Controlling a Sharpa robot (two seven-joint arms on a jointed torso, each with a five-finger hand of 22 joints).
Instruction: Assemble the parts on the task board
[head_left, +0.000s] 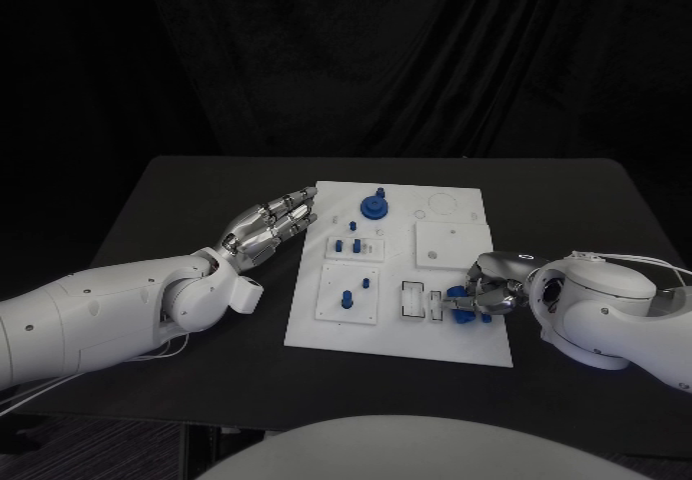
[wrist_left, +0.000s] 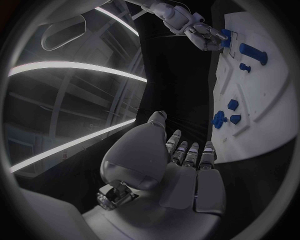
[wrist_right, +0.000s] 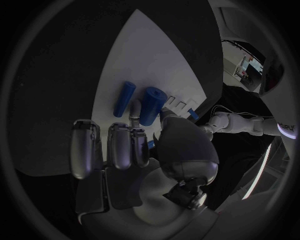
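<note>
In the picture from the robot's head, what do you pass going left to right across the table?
Left hand → task board with its blue parts → right hand, at the board's right edge.

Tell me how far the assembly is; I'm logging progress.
Some blue parts already stand in the task board: a round piece and small pegs. The right hand works at two blue cylinders by the board's near right edge. The left hand is open beside the board. Empty slots remain.
</note>
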